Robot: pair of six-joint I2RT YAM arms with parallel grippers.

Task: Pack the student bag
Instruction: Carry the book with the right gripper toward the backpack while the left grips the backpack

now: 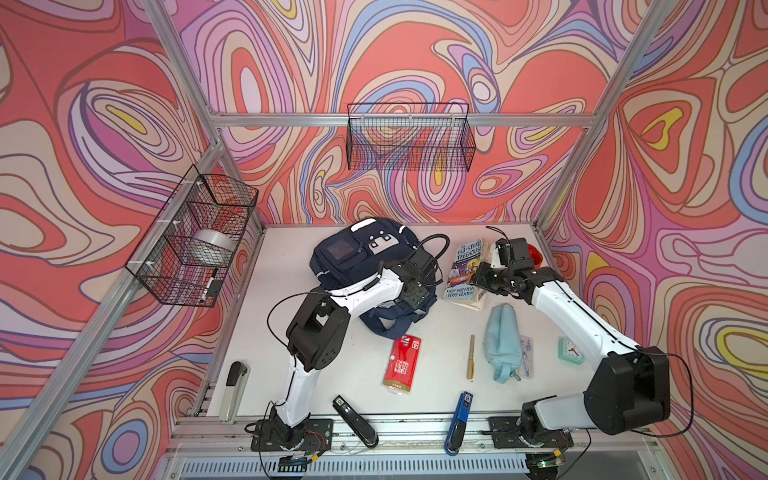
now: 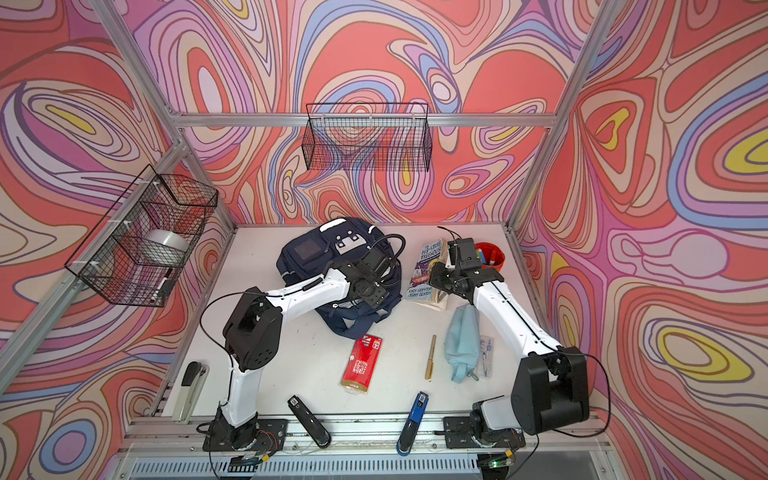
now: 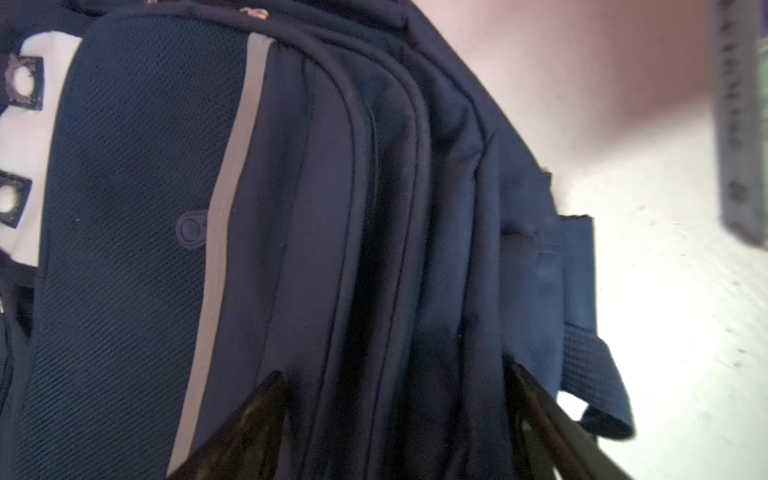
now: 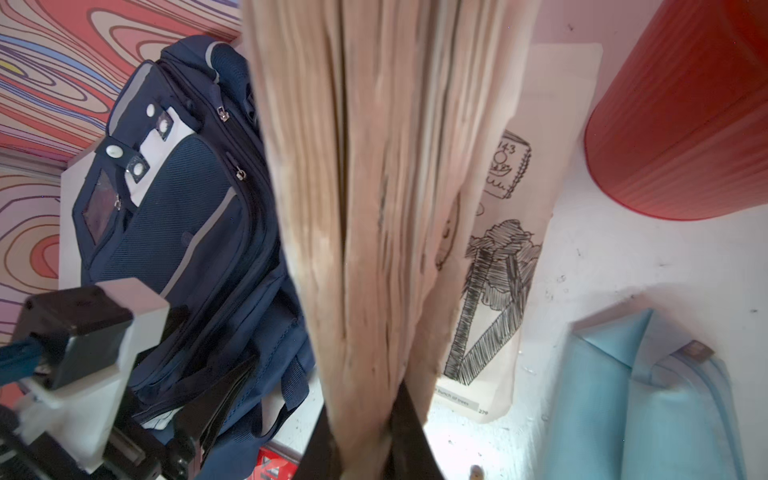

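Right hand [image 4: 365, 415] clamped on book [image 4: 374, 166] | left hand [image 3: 395, 374] open over student bag [image 3: 124, 249] | unzip first, insert spine-down.

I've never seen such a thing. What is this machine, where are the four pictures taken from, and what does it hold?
It is two robot arms at a table, each ending in a two-fingered gripper. Two pictures look down from overhead; the other two come from cameras on the wrists. On the table lie a navy backpack, a light blue pouch, a gold pen, a red packet and three staplers. The right gripper pinches a book; the left gripper stands open over the backpack.
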